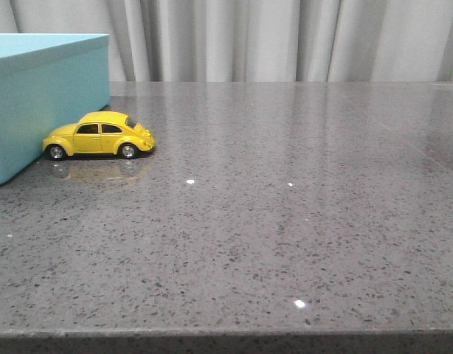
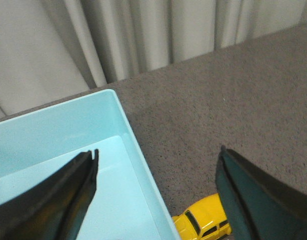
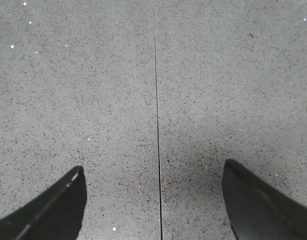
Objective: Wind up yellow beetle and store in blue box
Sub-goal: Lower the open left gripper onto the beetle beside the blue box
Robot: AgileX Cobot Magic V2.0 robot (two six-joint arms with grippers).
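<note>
The yellow beetle (image 1: 99, 136) stands on its wheels on the grey table, its nose against the side of the blue box (image 1: 35, 96) at the far left. In the left wrist view my left gripper (image 2: 157, 152) is open and empty, high above the box's rim; one finger is over the box's bare inside (image 2: 53, 145), and the beetle (image 2: 204, 221) shows below near the other finger. My right gripper (image 3: 154, 170) is open and empty above bare table. Neither gripper shows in the front view.
The speckled grey stone table (image 1: 285, 206) has a thin seam (image 3: 157, 120) running under my right gripper. Pale curtains (image 1: 285, 37) hang behind the table's far edge. The table's front edge runs along the bottom of the front view.
</note>
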